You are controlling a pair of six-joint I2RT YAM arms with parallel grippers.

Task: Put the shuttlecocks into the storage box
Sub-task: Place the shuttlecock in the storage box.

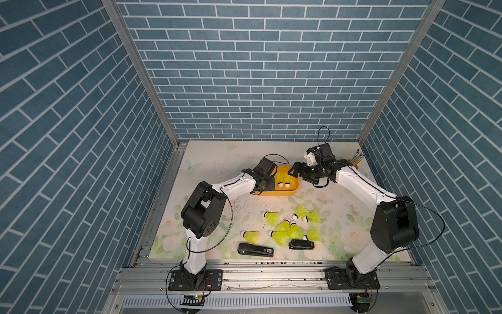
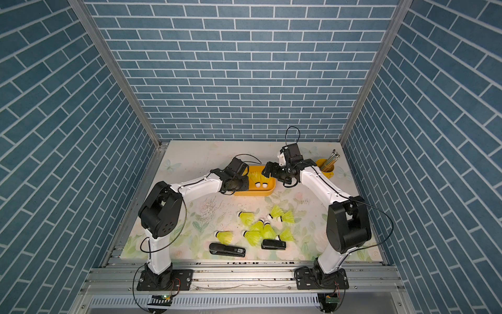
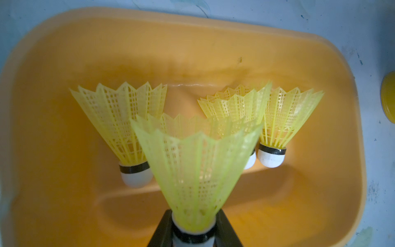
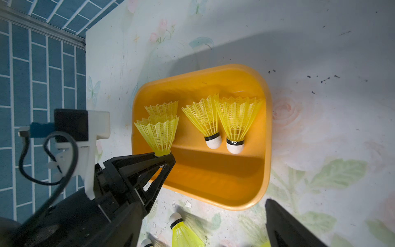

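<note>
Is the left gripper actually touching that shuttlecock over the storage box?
Touching. The left wrist view shows the left gripper with its fingers pressed against both sides of the shuttlecock at its base.

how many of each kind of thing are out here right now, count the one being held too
shuttlecocks: 12 (8 loose on the table, 3 in the storage box, 1 in the left pincer)
black staplers: 2
storage box: 1
pencil cup: 1
total: 16
</note>
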